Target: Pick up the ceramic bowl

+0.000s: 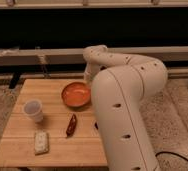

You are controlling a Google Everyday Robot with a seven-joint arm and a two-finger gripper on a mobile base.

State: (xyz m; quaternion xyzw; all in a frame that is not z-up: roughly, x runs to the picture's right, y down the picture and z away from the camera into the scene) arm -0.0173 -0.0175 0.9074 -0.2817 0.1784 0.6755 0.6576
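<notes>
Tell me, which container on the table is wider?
The orange-red ceramic bowl, shallower than the small white cup; the gripper is hidden behind the arm.

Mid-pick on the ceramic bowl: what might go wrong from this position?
1. The gripper sits by the ceramic bowl's far right rim, mostly masked by the arm. Its placement on the rim cannot be checked from this view, so a grasp may slip.
2. A nudge instead of a grasp might slide the bowl across the table toward the dark red item or the cup.
</notes>
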